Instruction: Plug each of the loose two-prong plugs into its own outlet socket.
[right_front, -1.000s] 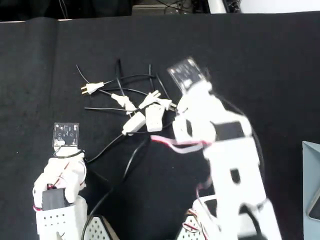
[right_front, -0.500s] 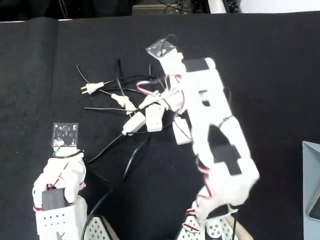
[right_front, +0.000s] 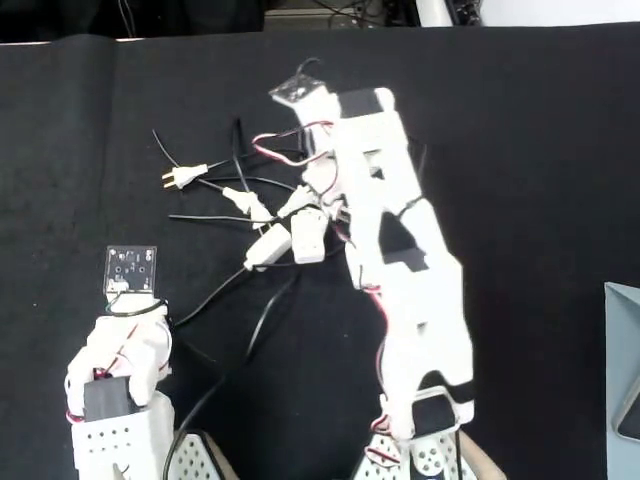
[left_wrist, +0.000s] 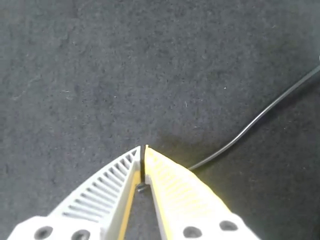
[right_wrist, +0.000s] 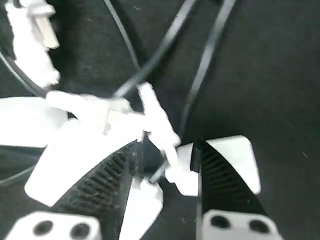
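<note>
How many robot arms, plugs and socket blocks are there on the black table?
Robot arms: 2
Plugs: 4
Socket blocks: 3, one of them tucked against an arm
Total: 9

The black cloth (left_wrist: 150, 60) over the table looked matt and slightly fuzzy. The loose plug (right_front: 190, 174) at ten o'clock was smooth white plastic with dull brassy prongs; the cords (left_wrist: 260, 118) had a sleek black sheath.
</note>
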